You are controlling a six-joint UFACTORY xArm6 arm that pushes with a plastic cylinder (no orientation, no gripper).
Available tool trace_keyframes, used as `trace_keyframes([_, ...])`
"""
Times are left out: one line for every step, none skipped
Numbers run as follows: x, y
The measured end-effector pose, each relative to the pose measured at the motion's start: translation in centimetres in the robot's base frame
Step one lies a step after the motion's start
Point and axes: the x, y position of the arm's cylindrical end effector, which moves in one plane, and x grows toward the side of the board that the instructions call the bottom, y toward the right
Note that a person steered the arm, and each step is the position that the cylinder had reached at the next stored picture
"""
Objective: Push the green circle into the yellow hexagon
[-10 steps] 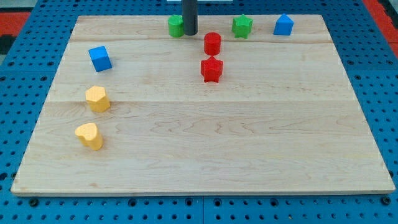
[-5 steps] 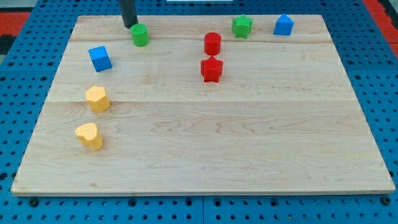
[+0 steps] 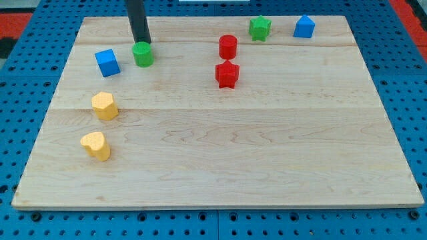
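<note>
1. A blue cube point(image 3: 107, 62) is sitting near the wooden board's point(image 3: 267, 147) left edge.
2. A red cylinder point(image 3: 228, 47) is standing just above a red star point(image 3: 227, 74), close but apart.
3. A green star point(image 3: 259, 28) and a blue house-shaped block point(image 3: 304, 27) are lying along the view's top, apart.
4. A yellow heart point(image 3: 96, 146) is resting at lower left.
5. The board is lying on a blue pegboard point(image 3: 413, 100).

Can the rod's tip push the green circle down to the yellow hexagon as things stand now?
Probably yes. My tip sits just above the green circle, and bare board lies between it and the yellow hexagon; the blue cube stands close beside that path.
</note>
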Motion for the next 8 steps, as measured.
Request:
trace_keyframes([3.9,3.4])
trace_keyframes([4.6,3.1])
trace_keyframes([4.6,1.9])
trace_keyframes([4.4,-1.3])
trace_keyframes([4.6,-1.7])
trace_keyframes([6.6,0.0])
trace_keyframes([10.9,3.5])
trace_keyframes([10.9,0.0])
